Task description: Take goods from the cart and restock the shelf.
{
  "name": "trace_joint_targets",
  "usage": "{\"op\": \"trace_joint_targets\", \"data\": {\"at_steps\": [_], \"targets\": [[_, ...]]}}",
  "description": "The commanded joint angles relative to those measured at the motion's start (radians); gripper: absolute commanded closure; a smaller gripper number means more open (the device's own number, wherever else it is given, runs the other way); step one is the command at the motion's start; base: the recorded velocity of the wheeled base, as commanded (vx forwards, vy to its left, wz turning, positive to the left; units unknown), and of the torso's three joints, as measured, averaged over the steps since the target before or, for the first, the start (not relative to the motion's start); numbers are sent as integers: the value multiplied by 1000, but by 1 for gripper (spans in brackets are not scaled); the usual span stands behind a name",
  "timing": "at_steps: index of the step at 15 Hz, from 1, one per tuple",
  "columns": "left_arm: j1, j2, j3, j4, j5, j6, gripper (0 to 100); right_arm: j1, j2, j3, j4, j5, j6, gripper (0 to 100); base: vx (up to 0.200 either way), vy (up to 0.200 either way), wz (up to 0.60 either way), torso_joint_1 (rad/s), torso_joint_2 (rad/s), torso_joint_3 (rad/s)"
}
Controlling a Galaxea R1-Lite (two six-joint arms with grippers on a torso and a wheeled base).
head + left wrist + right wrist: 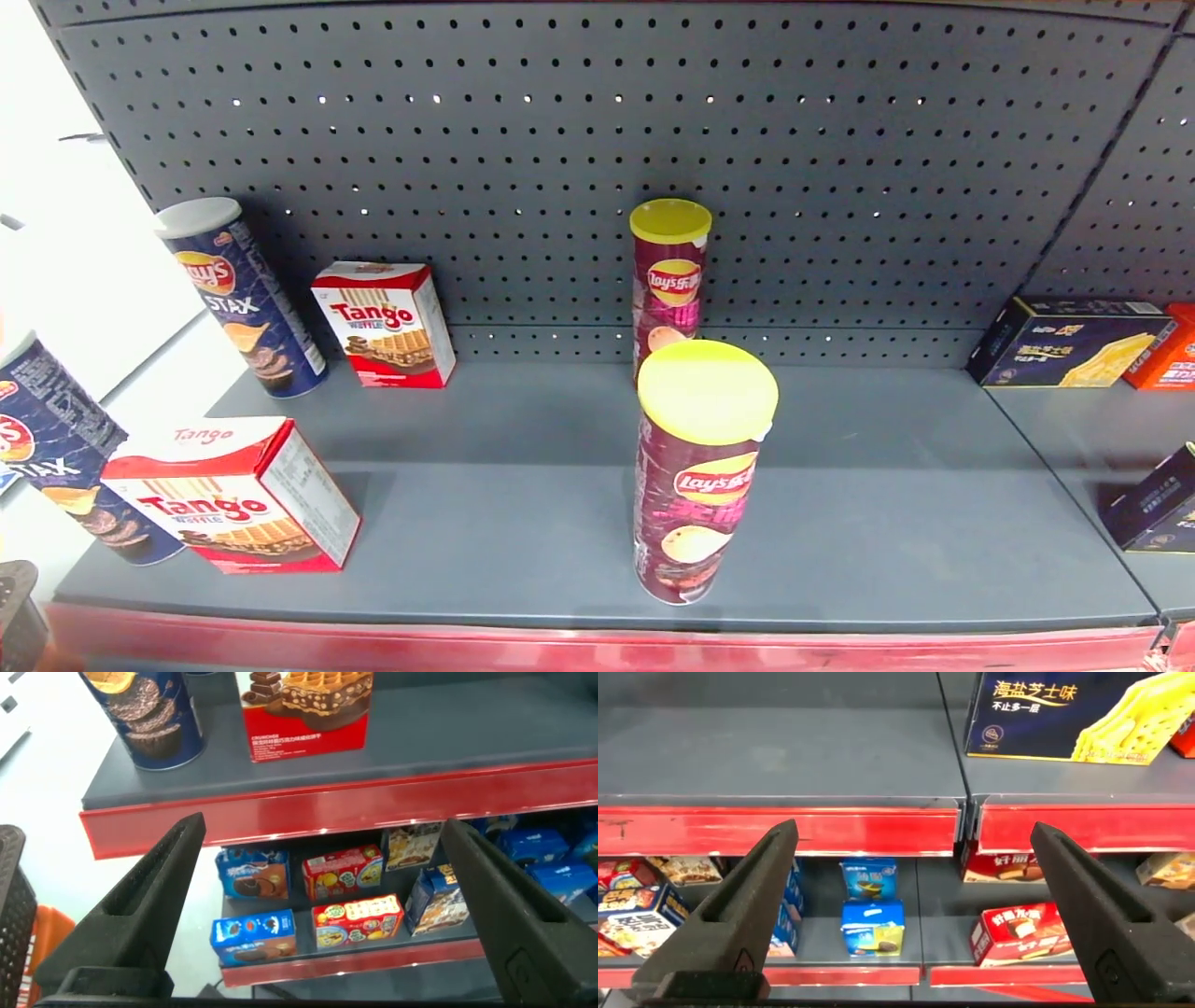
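Note:
On the grey shelf (pixel 887 504) two purple chip cans with yellow lids stand in line, one at the front (pixel 695 476) and one at the back (pixel 668 280). Two blue chip cans (pixel 243 299) (pixel 56 448) and two red-and-white wafer boxes (pixel 387 322) (pixel 238 495) stand at the left. My left gripper (pixel 322 915) is open and empty, below the shelf's red front edge (pixel 327 798), under a blue can (pixel 149 714) and a wafer box (pixel 308 709). My right gripper (pixel 915 915) is open and empty, before the red shelf edge (pixel 785 831) near a dark blue box (pixel 1074 714).
A dark blue box (pixel 1069 341) and an orange box (pixel 1162 359) lie on the adjoining shelf at the right, with another dark box (pixel 1153 504) nearer the front. Lower shelves hold small snack boxes (pixel 350 873) (pixel 868 905). A black mesh basket edge (pixel 14 915) is at the left.

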Motion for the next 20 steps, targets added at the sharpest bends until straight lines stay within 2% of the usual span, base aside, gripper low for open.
{"op": "trace_joint_targets", "data": {"at_steps": [1,5,20], "targets": [[0,1,0,0,13,-3,0,0,1,0,0,0,0,0,0,0,0,0,0,0],[0,1,0,-5,27,-26,0,0,1,0,0,0,0,0,0,-50,0,1,-1,1],[0,1,0,-5,33,-29,0,0,1,0,0,0,0,0,0,-13,0,0,0,0]]}}
